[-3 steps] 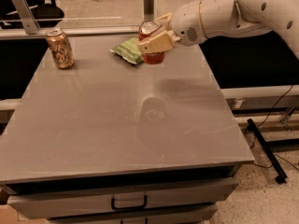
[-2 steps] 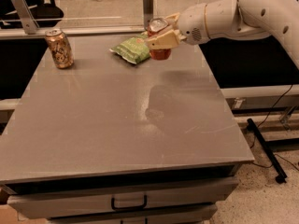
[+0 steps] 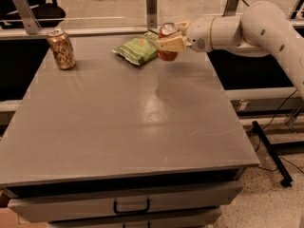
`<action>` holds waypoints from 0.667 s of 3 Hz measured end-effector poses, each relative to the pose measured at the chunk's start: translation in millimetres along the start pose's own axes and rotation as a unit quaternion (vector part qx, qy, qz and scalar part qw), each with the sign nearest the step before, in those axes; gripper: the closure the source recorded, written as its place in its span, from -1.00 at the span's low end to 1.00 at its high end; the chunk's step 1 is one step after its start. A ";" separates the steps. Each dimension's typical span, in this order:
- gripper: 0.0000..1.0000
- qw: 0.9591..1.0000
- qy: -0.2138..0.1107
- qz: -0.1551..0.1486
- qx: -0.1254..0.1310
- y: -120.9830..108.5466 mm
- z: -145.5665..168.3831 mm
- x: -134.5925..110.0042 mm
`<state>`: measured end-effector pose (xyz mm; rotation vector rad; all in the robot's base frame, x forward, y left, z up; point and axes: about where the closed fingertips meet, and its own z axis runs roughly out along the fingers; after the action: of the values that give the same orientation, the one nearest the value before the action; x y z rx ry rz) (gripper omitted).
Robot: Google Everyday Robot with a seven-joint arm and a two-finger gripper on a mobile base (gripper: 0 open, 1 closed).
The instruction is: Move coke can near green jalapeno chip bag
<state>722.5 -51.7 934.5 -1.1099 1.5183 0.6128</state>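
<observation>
The coke can (image 3: 167,54), red with a silver top, is upright in my gripper (image 3: 171,41), which is opening around it from the right side. The can hangs just right of the green jalapeno chip bag (image 3: 137,49), a crinkled light-green bag lying flat at the far middle of the grey table (image 3: 123,122). The can's base is clear of the table. My white arm (image 3: 251,27) reaches in from the right.
A gold-brown patterned can (image 3: 61,49) stands upright at the table's far left. Metal posts (image 3: 151,6) and a rail run along the far edge. Drawers with a handle (image 3: 131,206) sit below the front edge. A black floor bar (image 3: 270,151) lies to the right.
My gripper has carried the coke can farther back and slightly down, from above the bag's right edge to just beside the bag at the table's far side.
</observation>
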 end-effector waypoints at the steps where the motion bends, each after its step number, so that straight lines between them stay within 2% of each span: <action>1: 0.17 0.999 -0.009 0.020 0.027 -17.7 6.3 11.7; 2: -0.27 0.998 -0.006 0.038 0.046 -26.9 10.9 25.1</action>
<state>752.4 -61.8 912.8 -0.9805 1.5679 0.5934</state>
